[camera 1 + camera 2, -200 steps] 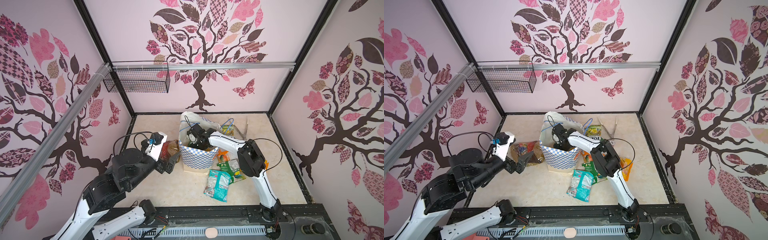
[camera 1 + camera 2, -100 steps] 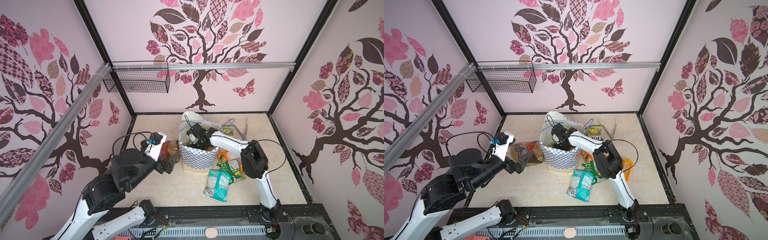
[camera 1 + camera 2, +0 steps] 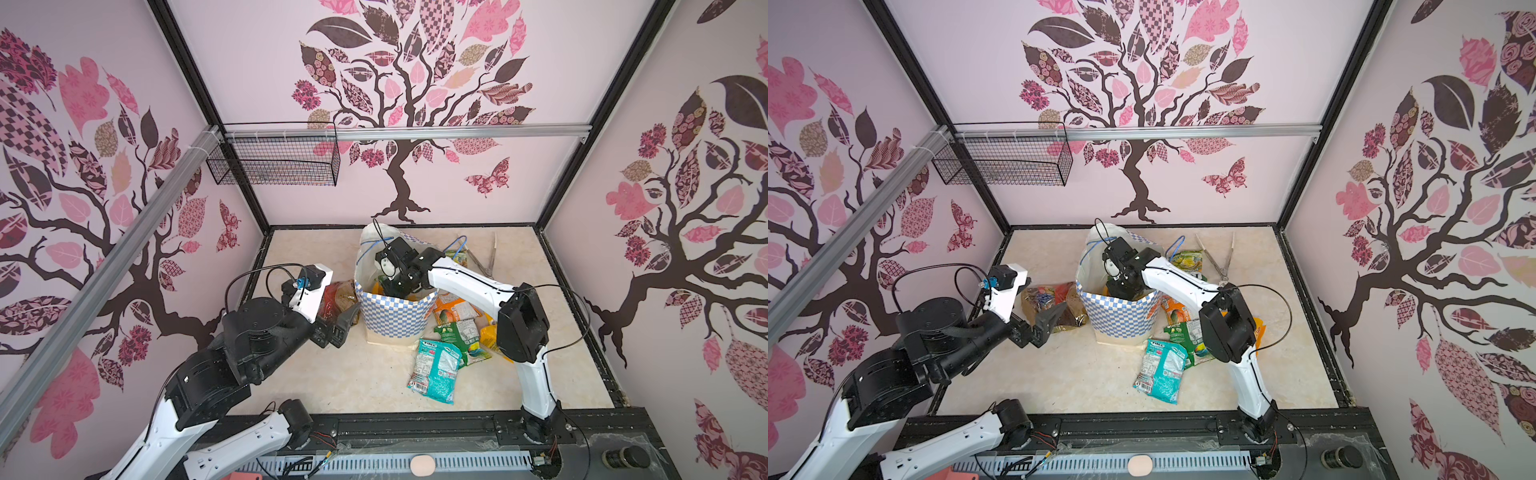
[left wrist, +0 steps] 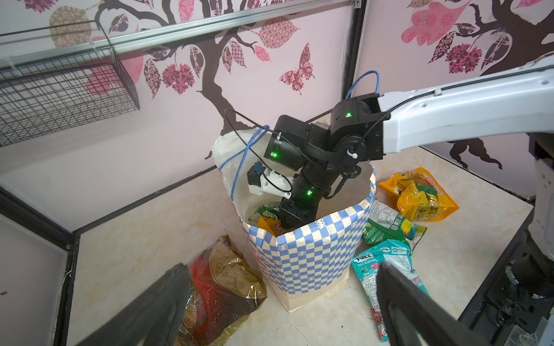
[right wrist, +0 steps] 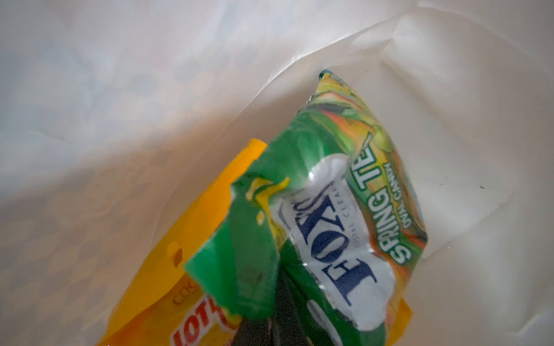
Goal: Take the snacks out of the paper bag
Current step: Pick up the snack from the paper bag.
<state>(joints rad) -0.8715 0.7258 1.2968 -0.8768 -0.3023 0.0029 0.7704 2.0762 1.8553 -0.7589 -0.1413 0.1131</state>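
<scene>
Inside the paper bag (image 3: 395,320), the right gripper (image 5: 275,317) pinches a fold of the green packet (image 5: 326,209) — thin film, so the jaws nearly meet — likely to lift it out. Beside the bag the left gripper (image 3: 1049,322) hangs spread, perhaps to steady it.

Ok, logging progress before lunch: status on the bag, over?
Left gripper open, beside paper bag. Right gripper inside bag, shut on green packet. Yellow packet also inside; blue handle cord near wrist.
</scene>
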